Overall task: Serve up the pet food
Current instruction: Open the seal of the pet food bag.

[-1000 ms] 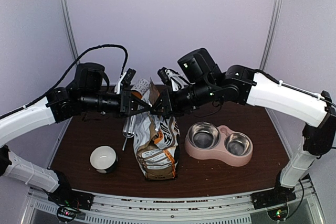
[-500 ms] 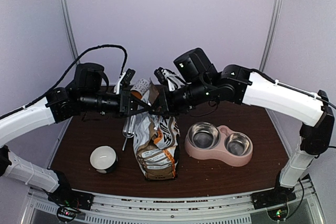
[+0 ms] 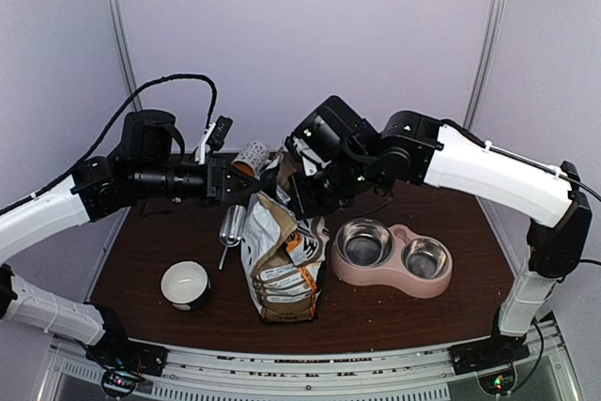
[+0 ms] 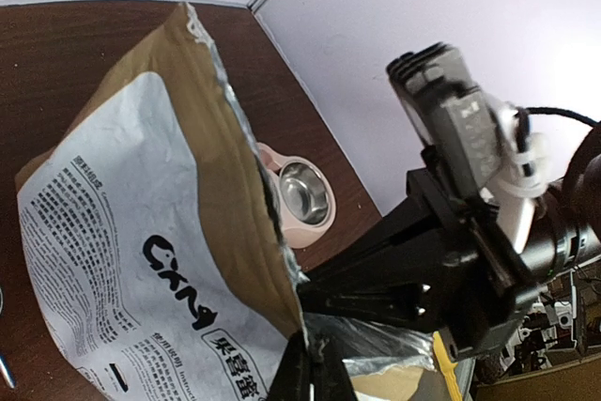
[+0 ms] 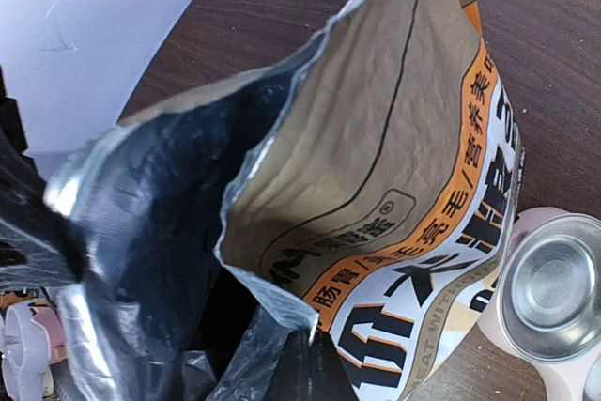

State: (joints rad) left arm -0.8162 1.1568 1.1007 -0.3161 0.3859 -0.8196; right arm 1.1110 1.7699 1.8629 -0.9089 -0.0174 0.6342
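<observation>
The left fingers (image 4: 329, 382) and right fingers (image 5: 310, 377) each clench an opposite rim of the printed bag (image 3: 282, 265). Only the right wrist view looks inside: dark foil, pet food not discernible. The mouth gapes wider than a second ago.

**Item 1.** Bag (image 4: 113, 232), white face, seen from my left wrist.
- Black logo (image 4: 183, 279) in bold slanted Latin capitals. I read it roughly as "CXNA" and cannot vouch for each letter.
- Below the logo, large black Chinese characters (image 4: 235, 377), cut off at the frame edge.
- Block of fine print (image 4: 70, 204), too small to read.

**Item 2.** Same bag, tan face, seen from my right wrist.
- Orange band (image 5: 427, 246) with black Chinese characters parted by slashes, opening 肠胃.
- Outlined characters ending in an ® sign (image 5: 404, 202).
- Big black characters (image 5: 394, 335), cropped.

**Item 3.** From overhead, the bag's print is illegible.
</observation>
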